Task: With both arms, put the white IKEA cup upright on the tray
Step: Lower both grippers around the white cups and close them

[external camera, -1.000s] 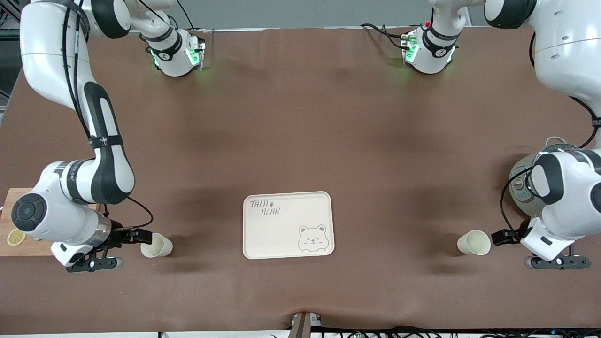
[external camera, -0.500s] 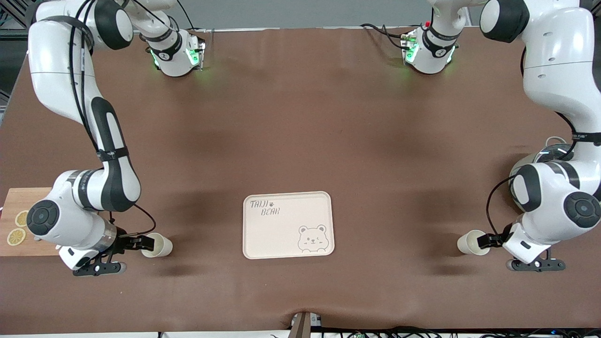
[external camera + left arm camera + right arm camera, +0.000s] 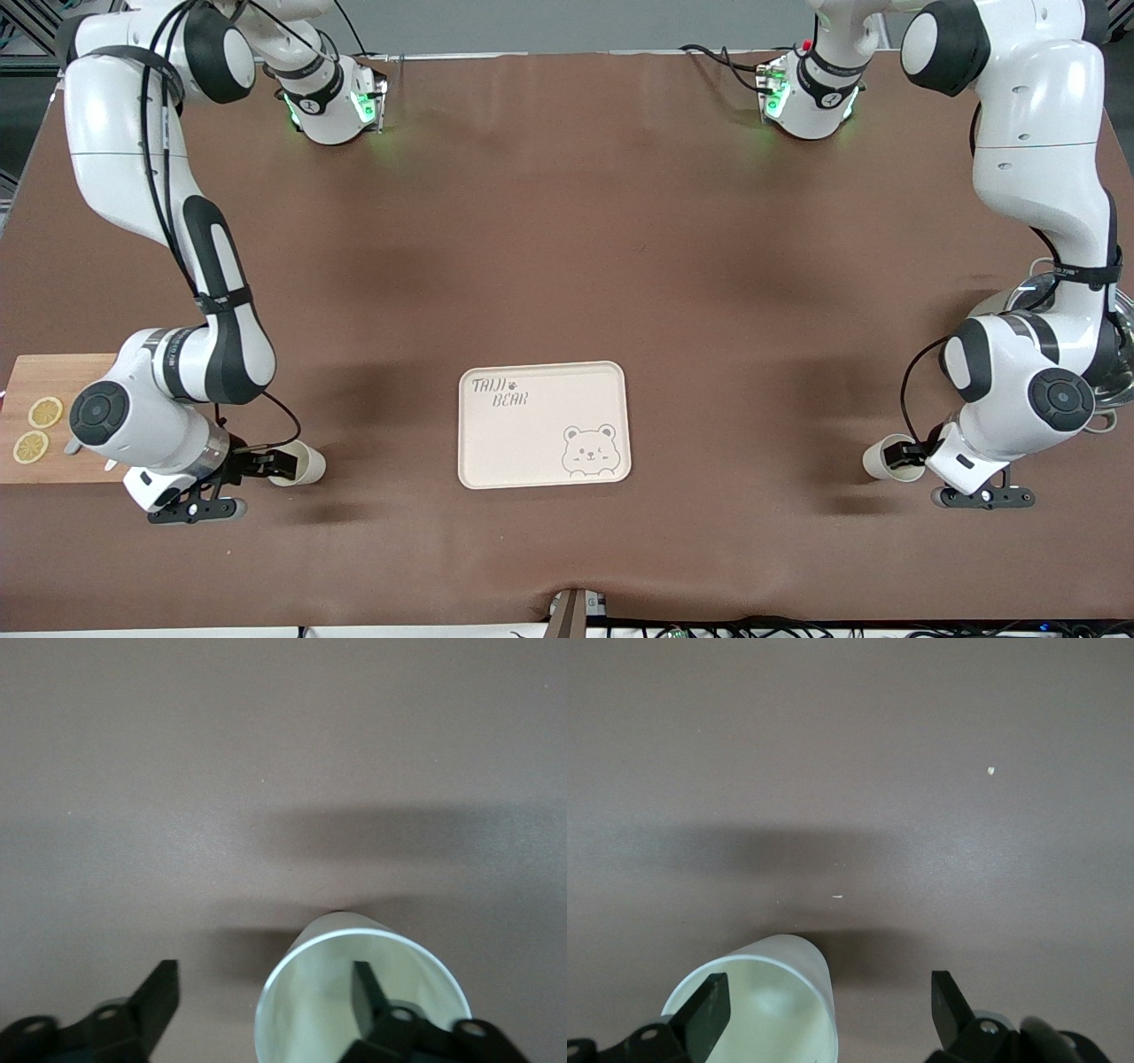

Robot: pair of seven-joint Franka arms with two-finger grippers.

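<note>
My left gripper [image 3: 902, 455] is spread, one black finger [image 3: 368, 992] inside the smooth white cup [image 3: 886, 458] standing at the tray's three o'clock, the other outside its wall. My right gripper [image 3: 270, 463] is likewise spread across the rim of the second cup [image 3: 301, 463] at nine o'clock. Between them sits the cream rounded-rectangle tray [image 3: 542, 424], raised rim, bear drawing. A wooden board [image 3: 35, 439] with lemon slices [image 3: 37, 429] lies by the right arm on matte brown cloth.

Brown cloth-covered table [image 3: 567, 266]; grey wall strip [image 3: 567, 25] above; wooden board [image 3: 53, 390] at right arm's end.
</note>
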